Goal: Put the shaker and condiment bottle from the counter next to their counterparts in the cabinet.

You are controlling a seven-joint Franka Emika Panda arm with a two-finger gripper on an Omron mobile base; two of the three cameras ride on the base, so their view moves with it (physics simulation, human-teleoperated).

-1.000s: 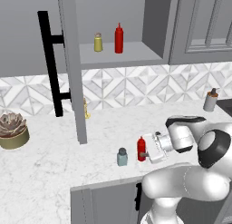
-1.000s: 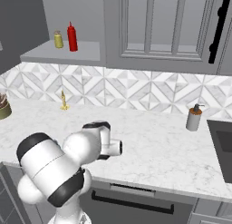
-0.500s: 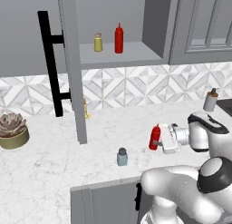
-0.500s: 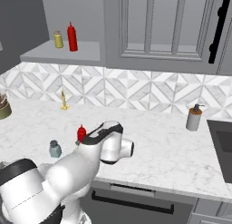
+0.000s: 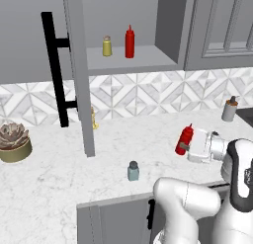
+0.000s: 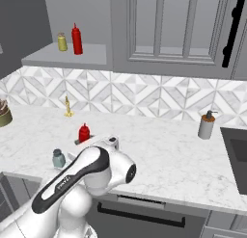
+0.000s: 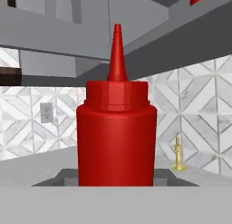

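Hand view: condiment bottle [image 7: 116, 132] upright, pinched low on its body between the gripper [image 5: 183, 148] fingers, raised clear of the counter [image 5: 59, 183]. Shaker [image 5: 133, 171] stands on the counter nearby. Cabinet [image 5: 126, 65] shelf holds the counterparts [image 5: 118, 43].

red plastic squeeze bottle [image 5: 185, 139] stands right of small pale blue-grey shaker [image 5: 133, 171] on white marble-look counter [image 5: 59, 179]; shaker nearer.

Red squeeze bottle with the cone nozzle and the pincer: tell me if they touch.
Touching. In the hand view the red plastic squeeze bottle stands between the dark fingertips of the pincer, pressed against both with no gap.
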